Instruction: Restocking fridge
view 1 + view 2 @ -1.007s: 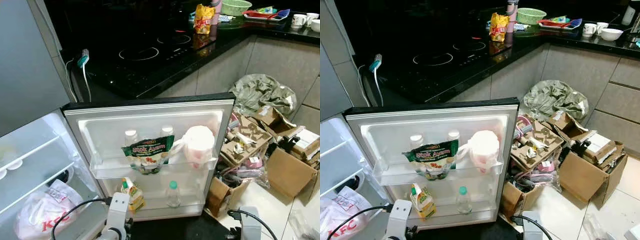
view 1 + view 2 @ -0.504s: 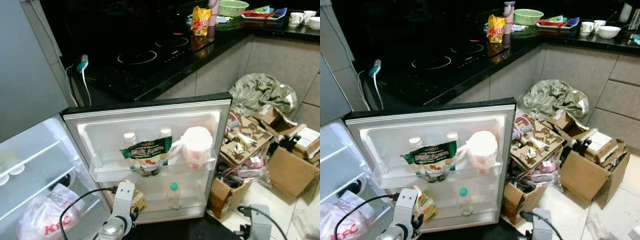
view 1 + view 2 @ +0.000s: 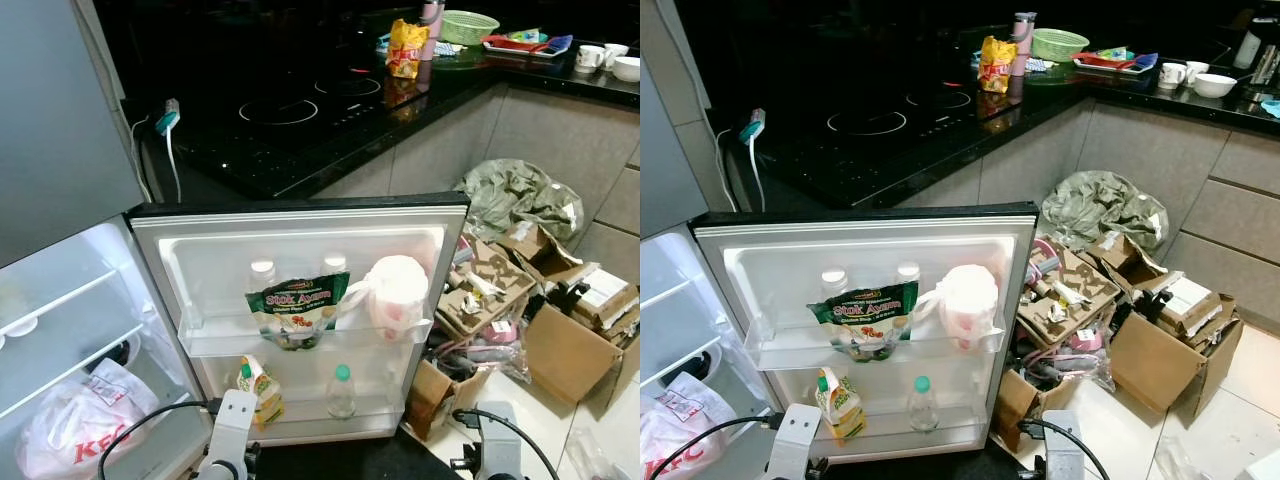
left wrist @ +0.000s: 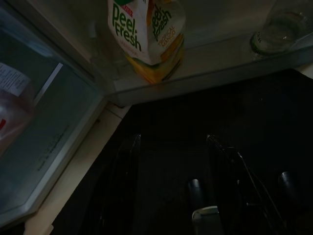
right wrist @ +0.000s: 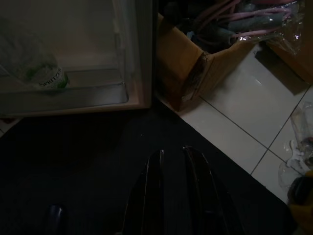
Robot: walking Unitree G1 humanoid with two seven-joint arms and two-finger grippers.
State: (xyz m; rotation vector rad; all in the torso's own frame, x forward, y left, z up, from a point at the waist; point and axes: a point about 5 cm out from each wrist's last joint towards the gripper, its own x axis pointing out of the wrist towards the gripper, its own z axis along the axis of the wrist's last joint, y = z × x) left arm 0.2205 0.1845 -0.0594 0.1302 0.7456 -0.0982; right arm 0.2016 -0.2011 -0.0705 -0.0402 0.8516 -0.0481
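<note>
The small fridge stands open, its door [image 3: 300, 230] swung toward me. The door's upper shelf holds a green Stok Ayam pouch [image 3: 297, 308], two white-capped bottles and a pink-white plastic bag [image 3: 397, 292]. On the lower shelf stand a Peel Fresh juice carton [image 4: 146, 34] and a green-capped water bottle [image 3: 342, 392]. A KFC bag [image 3: 75, 430] lies inside the fridge at the left. My left gripper [image 4: 172, 142] hangs open and empty over the black mat, just short of the carton. My right gripper [image 5: 172, 152] hangs shut over the mat near the door's outer corner.
Opened cardboard boxes [image 3: 570, 350] and a crumpled grey-green sheet [image 3: 520, 190] crowd the tiled floor right of the door. A black counter with a hob [image 3: 300, 120] runs behind the fridge. A black mat [image 5: 98, 156] lies at the foot of the door.
The camera has shifted a little. My left wrist has dropped lower and straightened in front of the door's lower shelf. The shelf contents are unchanged.
</note>
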